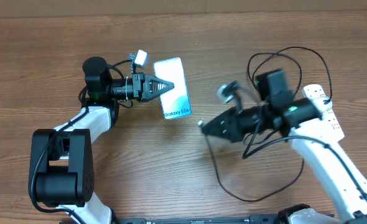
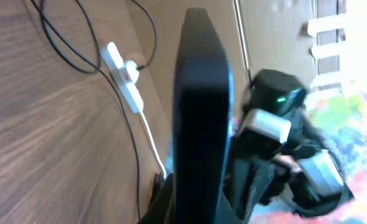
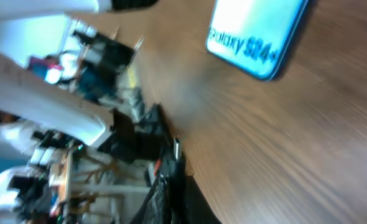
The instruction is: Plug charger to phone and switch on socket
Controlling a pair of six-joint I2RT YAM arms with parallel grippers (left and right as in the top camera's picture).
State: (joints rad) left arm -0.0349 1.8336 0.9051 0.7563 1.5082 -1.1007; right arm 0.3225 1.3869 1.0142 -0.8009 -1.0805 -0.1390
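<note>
Two-handed step in hand, by the look of it: bringing connector to phone, nothing mated yet. From overhead: left gripper (image 1: 170,85) pinching the slim, black-edged phone with a pale blue screen (image 1: 178,99) by one long side, left of centre over the brown wood-grain table (image 1: 171,180); right gripper (image 1: 202,126) near the phone's "Galaxy S24+" end but apart from it, seemingly pressed together on the connector end of the long thin black charger cable (image 1: 216,174), slack looping toward the near edge and up behind the arm; white oblong power strip (image 1: 320,94) at far right, partly hidden under the right arm. From the left wrist: phone seen edge-on, clamped between the fingers (image 2: 162,199) at the bottom of the frame; beyond, the power strip with a red switch (image 2: 129,75) and what looks like a black plug (image 2: 135,65) seated beside it, switch position too blurred to tell. From the right wrist, heavily blurred: dark fingers together low in the frame, a small metal tip (image 3: 176,148) poking out between them, lettered phone corner at upper right, not touching. Next, probably: lining the tip up with the port on that short end (port itself not visible), pushing straight in against the left gripper's hold, then freeing a gripper for the red switch.
</note>
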